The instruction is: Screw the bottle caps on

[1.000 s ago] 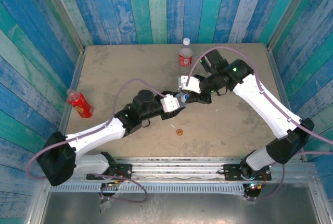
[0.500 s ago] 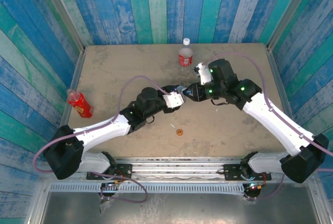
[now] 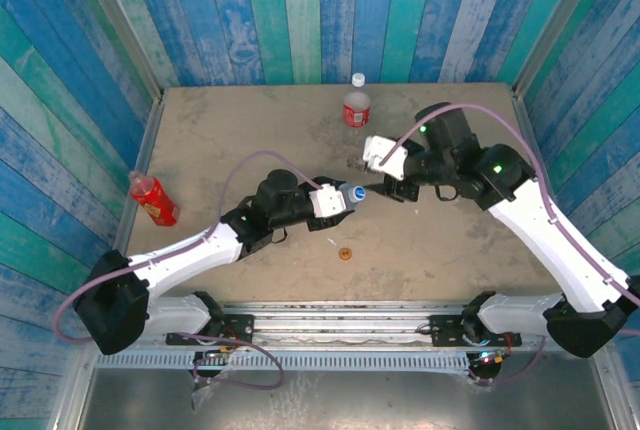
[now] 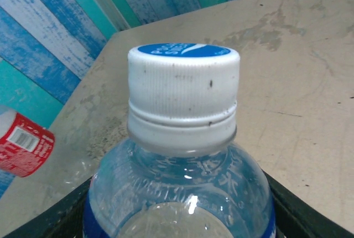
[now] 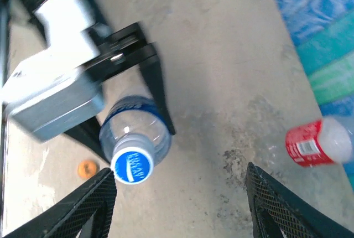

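Observation:
My left gripper (image 3: 340,198) is shut on the short clear bottle with a blue label (image 3: 345,195), held tilted above the table. A cap with a blue top and white sides (image 4: 183,91) sits on its neck (image 5: 131,165). My right gripper (image 3: 378,186) is open just right of that cap, and its fingers (image 5: 83,205) stand wide apart without touching it. The orange cap (image 3: 346,253) lies loose on the table (image 5: 87,168). The red-label bottle (image 3: 357,108) stands at the back with a white cap (image 3: 358,79) on it. The slim red bottle (image 3: 152,198) stands at the far left.
A thin white scrap (image 3: 332,242) lies near the orange cap. The tan table (image 3: 240,130) is walled by blue and green planks (image 3: 300,10) at the back and sides. The two arms meet over the table's middle.
My right gripper was closed around the bottle's cap half a second ago; it has let go, opened and drawn back to the right. The left gripper keeps its hold on the bottle.

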Tool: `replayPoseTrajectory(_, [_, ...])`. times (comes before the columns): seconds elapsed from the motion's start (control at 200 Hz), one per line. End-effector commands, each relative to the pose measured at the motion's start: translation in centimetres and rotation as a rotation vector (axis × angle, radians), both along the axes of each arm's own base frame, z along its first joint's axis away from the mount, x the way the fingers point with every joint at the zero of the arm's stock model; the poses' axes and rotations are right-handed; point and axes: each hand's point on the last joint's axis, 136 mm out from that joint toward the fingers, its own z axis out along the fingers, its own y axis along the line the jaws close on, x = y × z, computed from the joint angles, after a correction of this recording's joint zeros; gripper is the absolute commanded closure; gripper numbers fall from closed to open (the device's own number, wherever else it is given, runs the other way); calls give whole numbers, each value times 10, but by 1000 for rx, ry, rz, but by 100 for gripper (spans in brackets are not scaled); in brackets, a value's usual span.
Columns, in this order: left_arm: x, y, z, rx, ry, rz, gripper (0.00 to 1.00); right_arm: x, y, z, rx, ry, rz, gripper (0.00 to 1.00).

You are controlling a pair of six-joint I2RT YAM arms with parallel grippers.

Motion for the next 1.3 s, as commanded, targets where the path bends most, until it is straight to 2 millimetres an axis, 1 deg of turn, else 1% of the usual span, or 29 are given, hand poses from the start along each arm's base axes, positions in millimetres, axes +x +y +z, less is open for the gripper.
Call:
replayPoseTrajectory(0.0, [-10,-3,14,-46,15,-49,100,-18,-1,-32,-190,-18,204,36])
replayPoseTrajectory(0.195, [-12,-5,14,-51,22,-69,100,-16,11,-46,-229,20,232,45])
replayPoseTrajectory(0.275, [-13,-7,12,-45,37,-80,100,-14,12,-53,-247,30,231,50])
replayPoseTrajectory(0.37, [-13,-8,14,-51,35,-83,100,-13,13,-58,-260,37,233,55])
replayPoseTrajectory(0.466, [-13,-7,13,-47,36,-82,100,-13,13,-60,-263,46,231,65])
replayPoseTrajectory(0.581, [-13,-7,16,-56,28,-78,100,-11,11,-60,-267,51,202,82])
replayPoseTrajectory(0.676, [-11,-6,18,-65,16,-67,100,-9,10,-60,-256,79,154,85])
replayPoseTrajectory(0.736, [-6,-5,19,-76,6,-42,100,-4,14,-59,-206,131,56,90])
replayPoseTrajectory(0.786, [0,-5,22,-88,-16,-13,100,2,19,-56,-135,205,-62,93])
replayPoseTrajectory(0.861, [10,-5,28,-114,-55,27,100,21,21,-53,1,329,-354,98])
replayPoseTrajectory(0.916, [17,-4,33,-133,-82,59,100,32,20,-54,101,420,-553,99])
replayPoseTrajectory(0.976, [21,-4,37,-150,-108,79,100,33,26,-57,212,563,-689,100])
replayPoseTrajectory(1.041, [23,-4,40,-154,-124,83,100,35,22,-64,321,727,-912,99])
replayPoseTrajectory(1.126, [21,-6,40,-144,-118,63,100,30,22,-71,372,836,-1002,99])
replayPoseTrajectory(1.222, [18,-7,35,-137,-101,50,100,30,11,-74,387,832,-1047,99])
replayPoseTrajectory(1.262, [16,-7,33,-132,-91,43,100,30,8,-72,391,819,-1039,96])
replayPoseTrajectory(1.292, [15,-7,31,-129,-82,40,100,30,6,-70,384,801,-1011,92])
